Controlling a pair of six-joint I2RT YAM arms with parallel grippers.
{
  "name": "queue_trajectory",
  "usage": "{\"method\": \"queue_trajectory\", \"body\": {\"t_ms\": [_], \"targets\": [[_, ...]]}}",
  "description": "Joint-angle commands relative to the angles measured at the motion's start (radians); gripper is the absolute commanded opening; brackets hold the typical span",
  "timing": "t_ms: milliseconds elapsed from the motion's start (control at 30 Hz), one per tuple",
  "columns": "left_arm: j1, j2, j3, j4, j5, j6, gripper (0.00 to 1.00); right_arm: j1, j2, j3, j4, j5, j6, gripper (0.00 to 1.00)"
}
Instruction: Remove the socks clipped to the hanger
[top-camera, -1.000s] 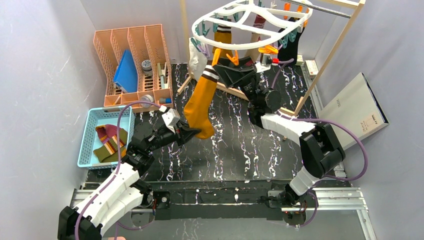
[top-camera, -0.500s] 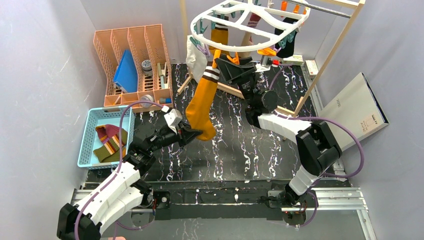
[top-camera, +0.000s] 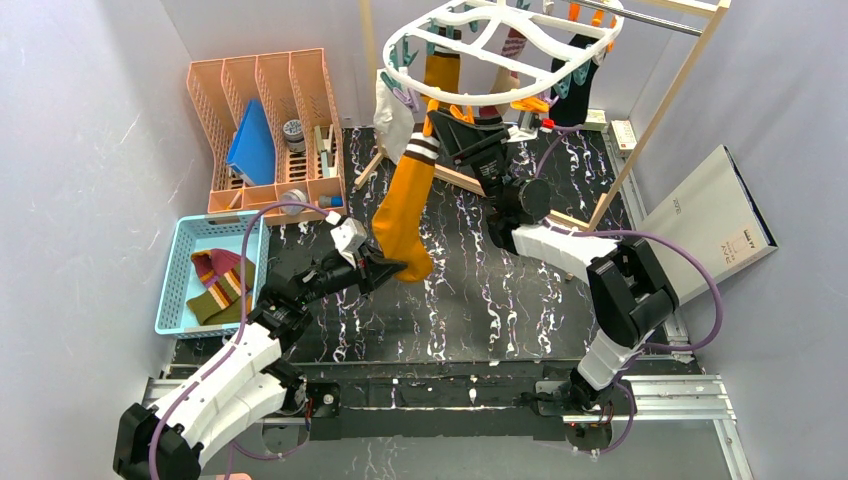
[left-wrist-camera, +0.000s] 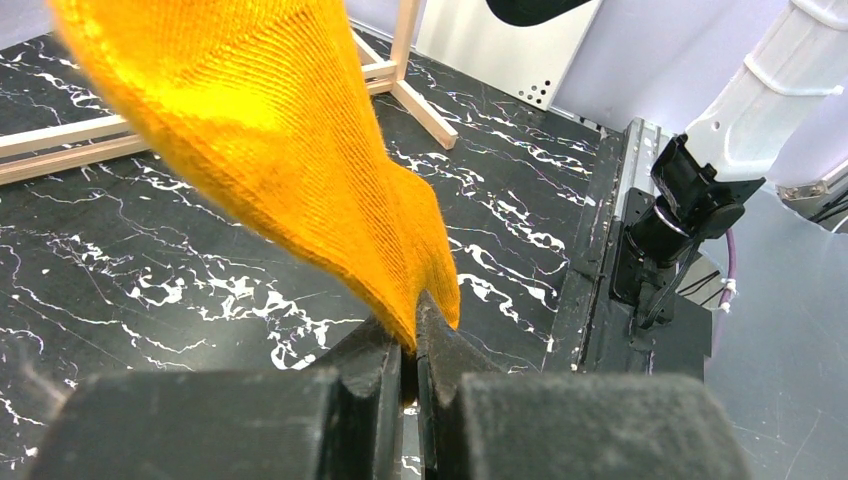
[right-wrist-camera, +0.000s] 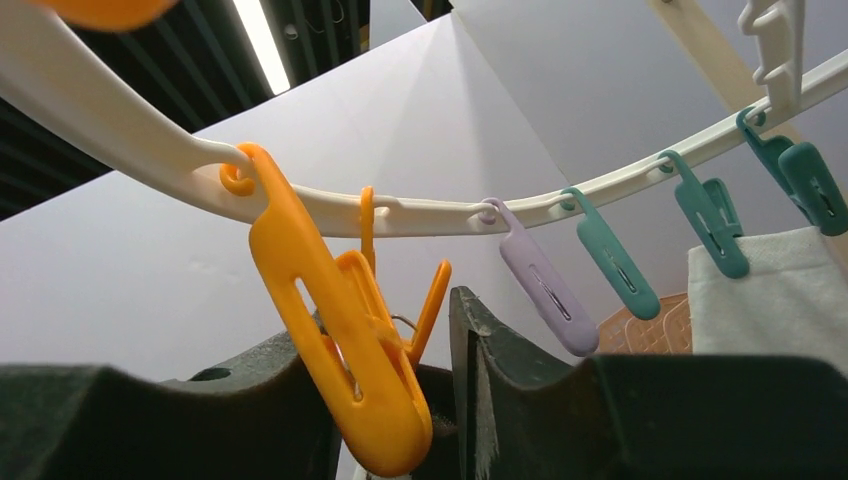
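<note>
The white hanger (top-camera: 470, 97) hangs at the top of the top view, with socks clipped to its rim. A mustard yellow sock (top-camera: 405, 205) hangs from an orange clip (top-camera: 433, 103) down to my left gripper (top-camera: 395, 268). That gripper is shut on the sock's toe (left-wrist-camera: 400, 290); in the left wrist view its jaws (left-wrist-camera: 412, 330) pinch the fabric. My right gripper (top-camera: 445, 118) reaches up under the rim. Its fingers close round the orange clip (right-wrist-camera: 330, 330), with the hanger rim (right-wrist-camera: 430, 213) above. A white sock (right-wrist-camera: 770, 290), a black sock (top-camera: 570, 80) and another mustard sock (top-camera: 443, 72) stay clipped.
A blue basket (top-camera: 180, 275) at the left holds striped socks (top-camera: 222, 285). A peach organiser (top-camera: 265, 130) stands behind it. The wooden frame (top-camera: 660, 110) with a metal rod carries the hanger. A grey panel (top-camera: 710, 215) leans at the right wall.
My right gripper's jaws have narrowed round the orange clip and moved slightly forward. The hanger has swung a little. The left gripper keeps its hold on the sock's toe.
</note>
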Motion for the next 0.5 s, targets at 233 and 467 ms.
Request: {"method": "queue_trajectory", "body": {"t_ms": [233,467], "targets": [[-0.009,0.009,-0.002,-0.004,-0.005,0.009,0.00,0.002,0.017,0.056,0.173,0.020,0.025,0.30],[-0.009,-0.005,0.028,-0.068,-0.077,0.043,0.00,0.002,0.016,0.046,0.174,0.016,0.037,0.14]]}}
